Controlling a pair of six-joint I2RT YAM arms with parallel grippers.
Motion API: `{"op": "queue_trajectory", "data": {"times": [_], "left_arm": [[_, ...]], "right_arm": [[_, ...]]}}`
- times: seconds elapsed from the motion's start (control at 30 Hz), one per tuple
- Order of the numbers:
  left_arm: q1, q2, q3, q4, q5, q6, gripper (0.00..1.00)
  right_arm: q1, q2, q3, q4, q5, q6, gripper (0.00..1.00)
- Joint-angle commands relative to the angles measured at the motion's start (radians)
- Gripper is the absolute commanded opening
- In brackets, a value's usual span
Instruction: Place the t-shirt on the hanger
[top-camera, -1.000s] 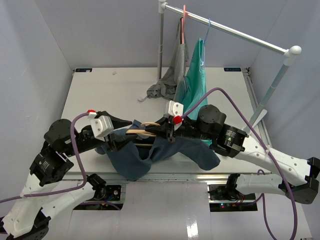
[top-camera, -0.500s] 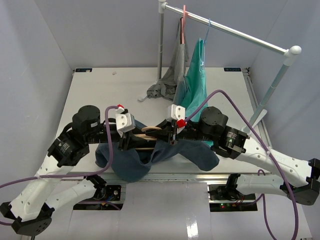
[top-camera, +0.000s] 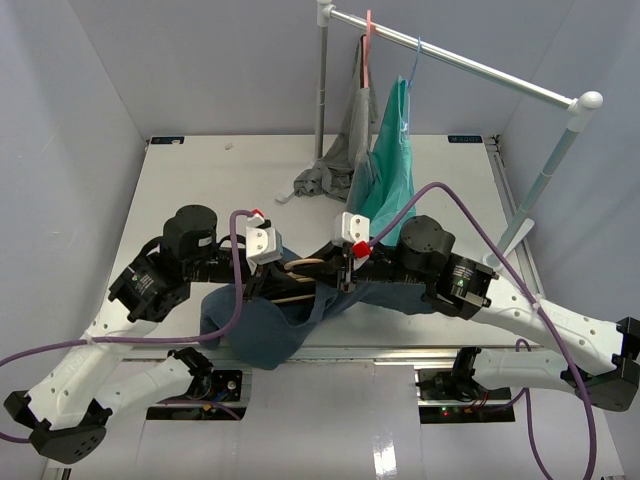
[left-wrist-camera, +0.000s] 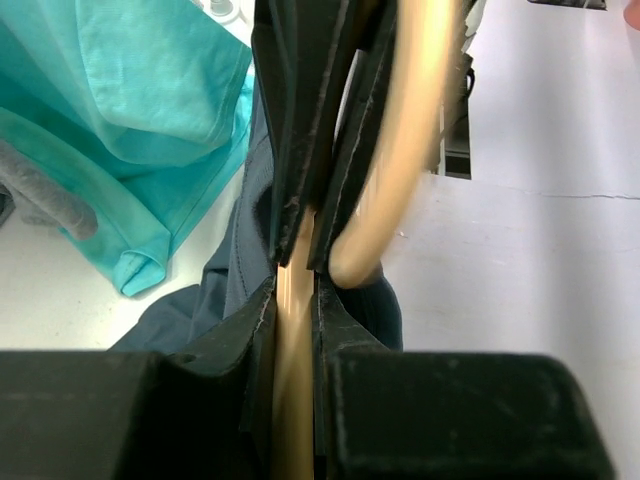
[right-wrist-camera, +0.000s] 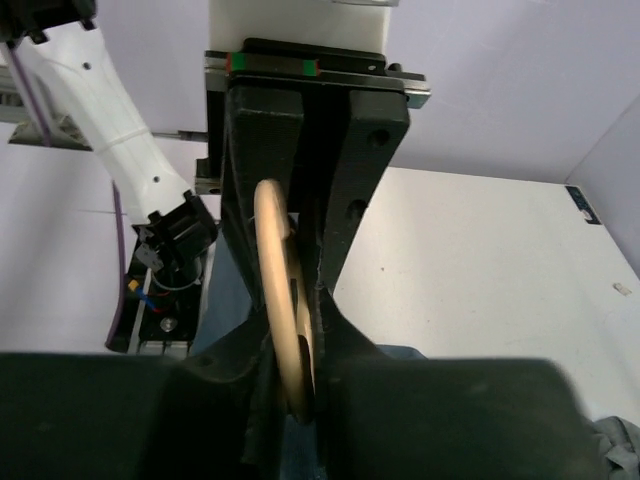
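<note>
The left gripper (left-wrist-camera: 297, 310) and right gripper (right-wrist-camera: 292, 350) both pinch the hanger (top-camera: 303, 264). The t-shirt (top-camera: 255, 325) lies bunched just beneath the hanger. Best hold one clamp firm while the other frees to draw the collar over the hanger's shoulder.

The crumpled dark slate-blue t-shirt (top-camera: 262, 325) droops over the table's (top-camera: 200, 180) six o'clock edge, the tan wooden hanger (top-camera: 305, 264) roughly level at its twelve o'clock side.
</note>
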Motion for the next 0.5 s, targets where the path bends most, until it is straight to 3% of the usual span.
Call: {"op": "queue_trajectory", "data": {"times": [0.0,0.03,0.17,0.47], "left_arm": [[0.004,-0.030,0.002,0.048,-0.076,-0.025,0.00],[0.004,-0.035,0.003,0.046,-0.097,-0.032,0.00],[0.004,-0.059,0.007,0.015,-0.203,-0.050,0.00],[0.004,-0.106,0.033,-0.059,-0.278,-0.059,0.00]], "right_arm": [[0.007,-0.039,0.000,0.100,0.236,0.057,0.31],[0.007,-0.048,-0.012,0.099,0.334,0.080,0.41],[0.007,-0.090,-0.059,0.095,0.598,0.135,0.43],[0.006,-0.112,-0.065,0.009,0.550,0.066,0.45]]}}
